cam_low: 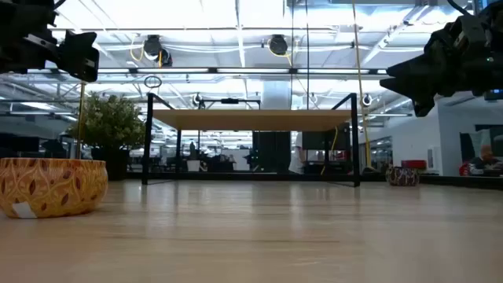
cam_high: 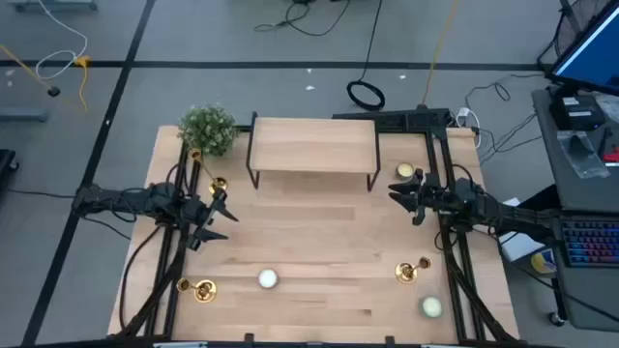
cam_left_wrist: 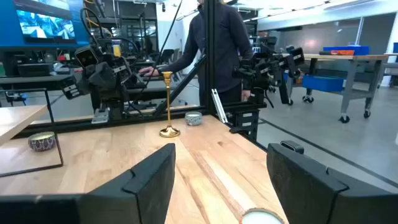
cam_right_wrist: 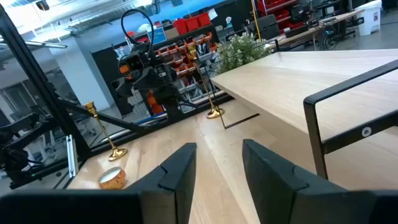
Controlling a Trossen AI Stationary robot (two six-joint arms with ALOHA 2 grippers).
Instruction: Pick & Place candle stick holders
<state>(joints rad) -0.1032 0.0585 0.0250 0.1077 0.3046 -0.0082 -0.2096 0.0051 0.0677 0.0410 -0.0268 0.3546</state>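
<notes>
Three gold candlesticks stand upright on their round bases on the wooden table. One (cam_high: pixel 218 184) is close by my left gripper, one (cam_high: pixel 200 289) is at the near left, and one (cam_high: pixel 411 271) is at the near right, also seen in the left wrist view (cam_left_wrist: pixel 168 106). My left gripper (cam_high: pixel 218 217) is open and empty above the table's left side; its fingers show apart in its wrist view (cam_left_wrist: pixel 221 180). My right gripper (cam_high: pixel 401 193) is open and empty at the right, by the shelf's right end (cam_right_wrist: pixel 217 168). The right wrist view shows two candlesticks (cam_right_wrist: pixel 214 93) (cam_right_wrist: pixel 104 134).
A low wooden shelf on black legs (cam_high: pixel 312 145) stands at the far middle, with a small green plant (cam_high: pixel 206 128) at the far left. Short round candles sit at the near middle (cam_high: pixel 268 279), the near right (cam_high: pixel 430 307) and the far right (cam_high: pixel 405 172). A person (cam_left_wrist: pixel 217 37) stands beyond the table's right side.
</notes>
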